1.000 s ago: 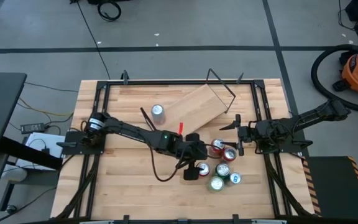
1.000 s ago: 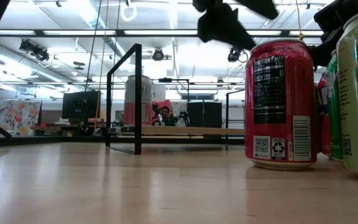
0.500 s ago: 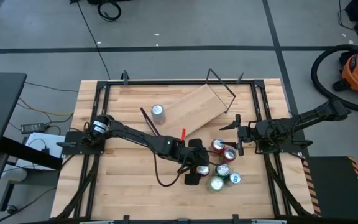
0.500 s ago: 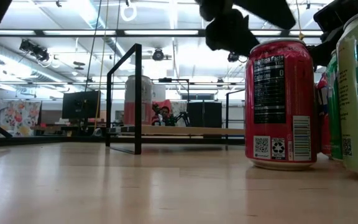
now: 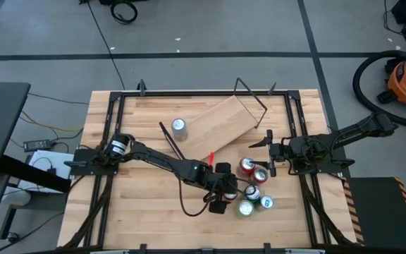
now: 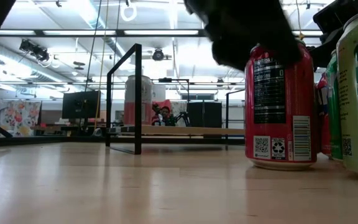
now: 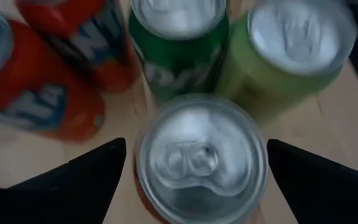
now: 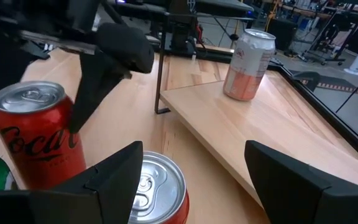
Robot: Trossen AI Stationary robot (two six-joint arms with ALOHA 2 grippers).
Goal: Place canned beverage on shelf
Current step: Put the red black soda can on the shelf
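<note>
Left gripper (image 5: 220, 198): lower centre of the high view, fingers spread wide either side of a red can (image 7: 201, 160), nothing clasped.
Can cluster (image 5: 252, 185): lower right of centre on the counter (image 5: 146, 212), upright, packed close.
Right gripper (image 5: 271, 152): right of centre, near the cluster; partly open.
Shelf (image 5: 217, 123): upper centre, angled.
Lone can (image 5: 179, 126): on the shelf's left end.

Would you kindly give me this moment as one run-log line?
left gripper: open, straddling silver-topped red can | right gripper: waiting at table's right side | light-wood shelf: holds one pale can
</note>
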